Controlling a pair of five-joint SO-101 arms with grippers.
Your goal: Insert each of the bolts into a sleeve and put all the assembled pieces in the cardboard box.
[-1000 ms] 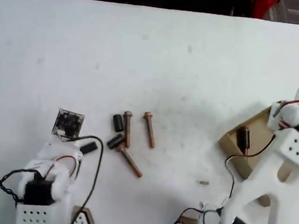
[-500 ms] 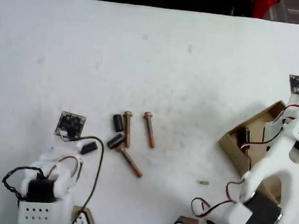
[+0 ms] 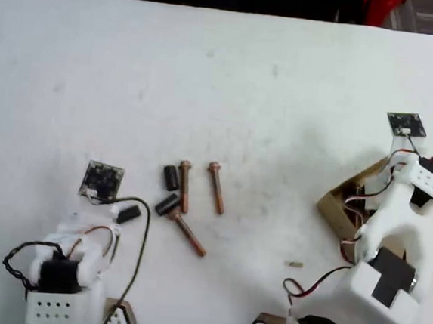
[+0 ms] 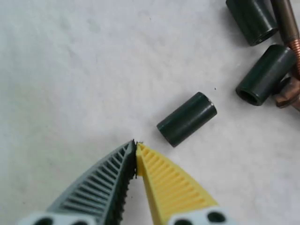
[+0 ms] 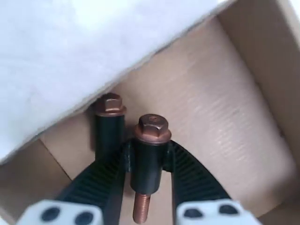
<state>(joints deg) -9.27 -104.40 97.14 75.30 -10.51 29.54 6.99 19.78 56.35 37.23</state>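
Note:
My right gripper [image 5: 149,154] is shut on an assembled piece [image 5: 149,164], a copper bolt inside a black sleeve, held over the open cardboard box [image 5: 225,122]. A second assembled piece [image 5: 108,129] lies on the box floor beside it. In the high view the right arm covers most of the box [image 3: 337,207]. My left gripper [image 4: 136,146] is shut and empty, just short of a loose black sleeve [image 4: 186,119] on the white table. Two more sleeves [image 3: 171,177] [image 3: 167,203] and three bare bolts [image 3: 184,186] [image 3: 216,186] [image 3: 187,232] lie mid-table.
The white table [image 3: 267,98] is open toward the back and the middle. A tiny scrap [image 3: 295,264] lies near the right arm's base. Arm bases and cables stand along the front edge.
The right arm has swung leftward over the box, now hiding its inside in the high view. The left arm drew back slightly a second ago and has kept still since.

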